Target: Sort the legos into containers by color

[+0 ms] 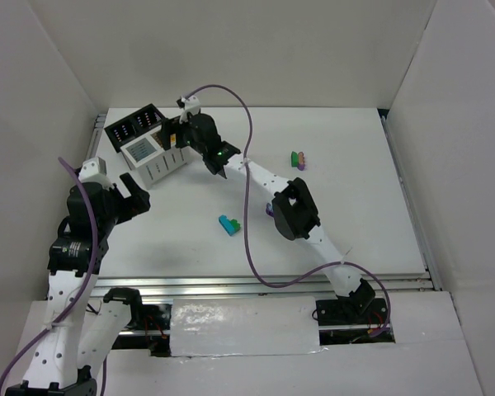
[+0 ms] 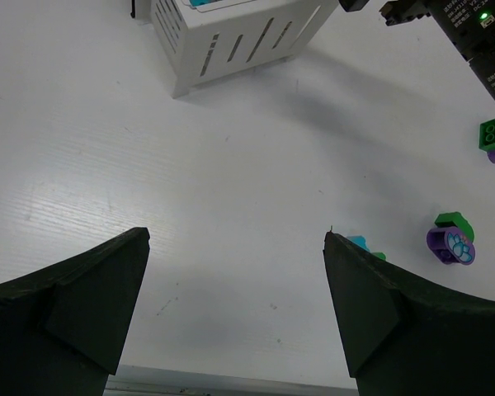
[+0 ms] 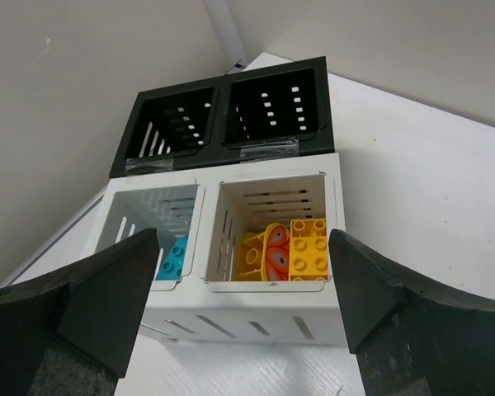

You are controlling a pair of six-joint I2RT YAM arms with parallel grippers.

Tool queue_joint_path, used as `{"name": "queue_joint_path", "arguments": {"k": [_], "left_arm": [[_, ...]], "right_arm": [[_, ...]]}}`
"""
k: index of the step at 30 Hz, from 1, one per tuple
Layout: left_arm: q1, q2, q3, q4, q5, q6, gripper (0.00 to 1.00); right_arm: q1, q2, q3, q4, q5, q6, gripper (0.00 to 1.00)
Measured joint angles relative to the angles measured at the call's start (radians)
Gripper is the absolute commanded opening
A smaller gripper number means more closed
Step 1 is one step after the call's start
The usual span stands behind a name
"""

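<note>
The left hand (image 1: 140,196) hovers over the left side of the white counter (image 1: 355,214). Its two black fingers are spread apart with nothing between them. Its own wrist camera shows only bare counter in the gap.

Beyond it, near the back-left corner, stands one block of four slatted plastic bins. A black pair of compartments (image 1: 136,125) sits behind a white pair of compartments (image 1: 161,165). The right hand (image 1: 177,139) hangs over the block's right side, with its fingers wide apart and holding nothing.

The right wrist camera looks down into the bins. The left white compartment holds one teal studded brick (image 3: 173,260). The right white compartment holds one yellow studded brick (image 3: 309,247) against orange and yellow curved pieces (image 3: 268,252); their number is unclear.

Three small clusters lie loose on the counter:
- **Mid-counter:** a teal brick touching a green brick (image 1: 228,224).
- **Just to its right:** a round purple piece capped with green (image 2: 452,241). It is plain in the left wrist view but mostly hidden under the right arm from overhead.
- **Farther right and back:** a green brick stacked on a purple brick (image 1: 298,159).

Tall white walls (image 1: 33,99) close in the counter on the left, back and right. The bins stand close to the left wall. The broadest open stretch of counter lies to the right of the right arm.
</note>
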Motion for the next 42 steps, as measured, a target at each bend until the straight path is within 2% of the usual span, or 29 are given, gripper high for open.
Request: {"name": "queue_joint_path", "arguments": {"k": [3,5,6,10,15,18,20,22,24,28,31,34,38,42], "left_arm": [[0.0,0.0,0.0,0.0,-0.003,0.0,1.0],[0.0,0.0,0.0,0.001,0.0,0.002,1.0],[0.0,0.003,0.0,0.002,0.004,0.005,1.0],[0.0,0.053,0.0,0.016,0.025,0.018,1.0],[-0.047,0.204,0.003,0.014,0.026,-0.04,0.99],[-0.201,0.259,0.002,0.02,-0.035,-0.116,1.0],[-0.362,0.303,0.006,0.035,-0.099,-0.18,1.0],[-0.486,0.38,0.025,0.048,-0.144,-0.249,0.99],[-0.562,0.485,0.05,0.074,-0.188,-0.309,0.99],[-0.662,0.684,0.084,0.115,-0.24,-0.435,1.0],[-0.713,0.79,0.122,0.113,-0.276,-0.505,0.99],[-0.759,0.915,0.224,0.104,-0.311,-0.559,0.99],[-0.796,1.064,0.348,0.103,-0.344,-0.608,0.94],[-0.809,1.138,0.365,0.081,-0.364,-0.641,0.94]], "right_arm": [[0.0,-0.029,-0.047,0.013,0.014,0.001,0.91],[0.0,-0.117,-0.189,0.027,0.039,0.009,0.94],[0.0,-0.175,-0.283,0.042,0.058,0.018,0.99],[0.0,-0.529,-0.722,0.034,0.176,0.081,1.0],[0.0,-0.998,-0.978,-0.148,0.304,0.203,1.0],[0.0,-1.252,-1.097,-0.228,0.343,0.256,1.0],[0.0,-1.391,-1.177,-0.292,0.361,0.286,1.0],[0.0,-1.518,-1.266,-0.351,0.365,0.311,1.0],[0.0,-1.613,-1.35,-0.399,0.361,0.327,1.0],[0.0,-1.714,-1.44,-0.503,0.346,0.349,1.0],[0.0,-1.724,-1.461,-0.542,0.324,0.354,1.0],[0.0,-1.727,-1.487,-0.555,0.303,0.358,1.0],[0.0,-1.748,-1.527,-0.559,0.282,0.358,1.0],[0.0,-1.775,-1.548,-0.555,0.261,0.358,1.0]]}}
